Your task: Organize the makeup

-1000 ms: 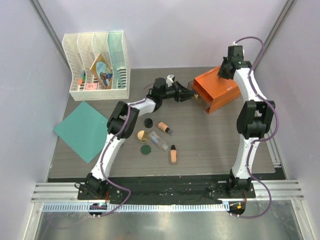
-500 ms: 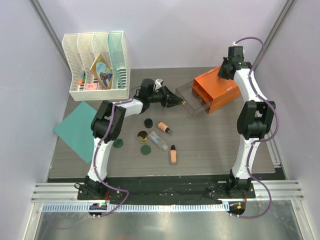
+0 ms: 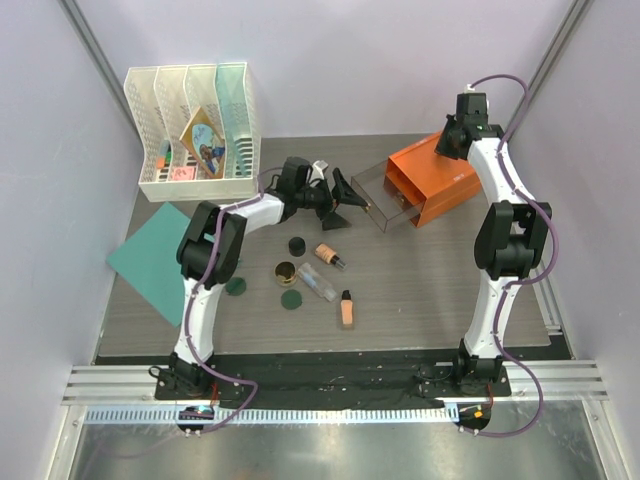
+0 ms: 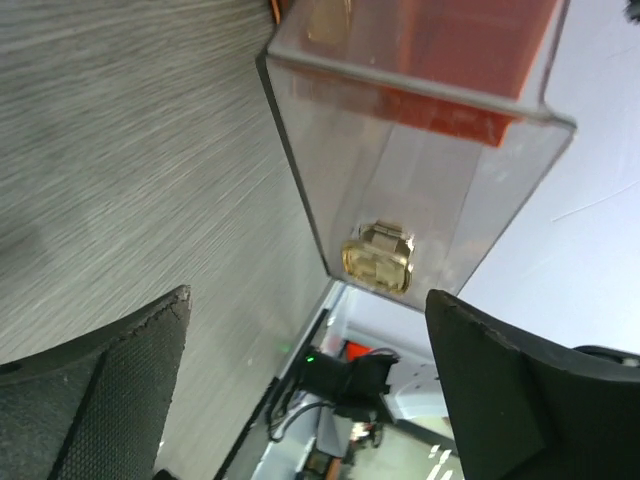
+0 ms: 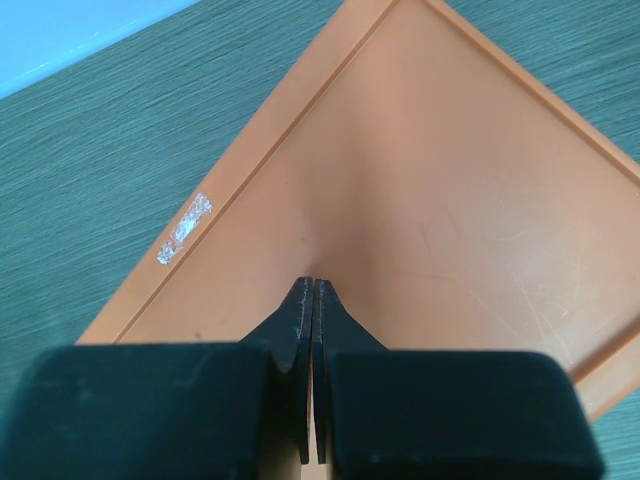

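With the orange drawer box (image 3: 445, 180) near the table's (image 3: 430, 300) far right corner seemingly steadied by the shut right gripper (image 5: 312, 288) and its clear drawer (image 3: 385, 205) out, opening looks done, so the left gripper (image 3: 350, 207), wide and empty by the gold knob (image 4: 378, 258), should next fetch makeup (image 3: 330, 255) lying loose mid-table; the drawer's inside is unclear.

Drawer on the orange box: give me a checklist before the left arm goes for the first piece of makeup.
1. Drawer pulled out of orange box: ok.
2. Left gripper open, off the drawer knob: ok.
3. Right gripper shut, at the box top: ok.
4. Black jar, peach bottle and orange stick lie uncovered on the table: ok.
5. Free room inside the drawer: cannot tell.
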Robot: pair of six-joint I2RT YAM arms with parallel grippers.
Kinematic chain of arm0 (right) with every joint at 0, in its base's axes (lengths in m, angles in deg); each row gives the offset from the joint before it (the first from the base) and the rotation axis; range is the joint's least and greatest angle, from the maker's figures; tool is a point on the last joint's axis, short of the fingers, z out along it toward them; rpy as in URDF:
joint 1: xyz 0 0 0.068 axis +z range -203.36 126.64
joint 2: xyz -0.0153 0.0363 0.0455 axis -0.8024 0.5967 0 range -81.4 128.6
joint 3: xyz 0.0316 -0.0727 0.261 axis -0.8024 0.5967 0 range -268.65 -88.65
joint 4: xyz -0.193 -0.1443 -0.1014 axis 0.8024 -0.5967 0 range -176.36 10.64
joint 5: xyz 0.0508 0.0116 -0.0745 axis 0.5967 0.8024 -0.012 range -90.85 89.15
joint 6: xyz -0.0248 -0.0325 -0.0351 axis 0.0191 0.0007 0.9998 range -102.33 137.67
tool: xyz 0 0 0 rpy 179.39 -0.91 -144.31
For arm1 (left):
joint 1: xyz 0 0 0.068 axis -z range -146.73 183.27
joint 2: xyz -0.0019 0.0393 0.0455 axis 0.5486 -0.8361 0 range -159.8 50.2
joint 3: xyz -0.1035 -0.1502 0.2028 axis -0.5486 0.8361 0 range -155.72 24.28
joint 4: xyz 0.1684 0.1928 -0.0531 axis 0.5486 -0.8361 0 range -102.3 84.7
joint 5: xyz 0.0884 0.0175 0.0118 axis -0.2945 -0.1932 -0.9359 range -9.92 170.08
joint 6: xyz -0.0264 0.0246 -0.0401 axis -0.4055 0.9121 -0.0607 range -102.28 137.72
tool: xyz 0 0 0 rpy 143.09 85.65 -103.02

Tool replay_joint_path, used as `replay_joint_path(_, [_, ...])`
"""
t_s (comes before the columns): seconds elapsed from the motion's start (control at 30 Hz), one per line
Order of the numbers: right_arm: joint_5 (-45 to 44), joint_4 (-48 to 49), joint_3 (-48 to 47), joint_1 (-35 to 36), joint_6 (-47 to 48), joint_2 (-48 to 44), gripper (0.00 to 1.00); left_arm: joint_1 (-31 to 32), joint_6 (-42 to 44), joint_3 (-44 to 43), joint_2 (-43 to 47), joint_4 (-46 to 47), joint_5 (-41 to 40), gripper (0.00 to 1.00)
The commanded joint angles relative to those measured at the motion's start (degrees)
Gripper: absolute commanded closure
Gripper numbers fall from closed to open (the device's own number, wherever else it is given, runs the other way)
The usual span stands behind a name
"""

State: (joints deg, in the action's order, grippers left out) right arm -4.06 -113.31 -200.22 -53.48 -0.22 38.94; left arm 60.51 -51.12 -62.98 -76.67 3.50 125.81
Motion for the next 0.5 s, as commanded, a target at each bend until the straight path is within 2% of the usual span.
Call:
replay_joint_path(0.0, [2.4,-10.3,4.3,0.8,0.9,5.1,0.99,-0.8,9.9,-1.2,7.9,-5.1,-0.1,0.00])
replay_joint_path(0.1, [2.5,-10.3,4.3,0.8,1.3,5.1,0.99,-1.9,15.5,0.7,12.5,-9.9,-1.3,0.00])
replay_joint_path(0.2, [4.5,-10.4,4.9,0.8,1.6,4.8,0.99,-2.5,23.2,0.4,17.1,-21.2,-4.9,0.00])
replay_joint_path(0.23, [4.5,-10.5,5.1,0.9,1.7,4.6,0.99,-2.5,29.8,-1.2,17.7,-28.7,-6.3,0.00])
replay_joint_path(0.3, [4.5,-10.5,6.0,0.8,1.9,4.5,0.99,-2.3,35.7,-2.8,18.8,-35.0,-10.2,0.00])
replay_joint_path(0.33, [4.4,-10.5,6.3,0.8,2.0,4.3,0.99,-2.2,41.6,-4.0,19.0,-38.3,-12.0,0.00])
replay_joint_path(0.47, [4.6,-10.4,8.5,0.8,2.2,3.7,0.99,-0.9,52.1,-5.0,19.5,-50.5,-19.4,0.00])
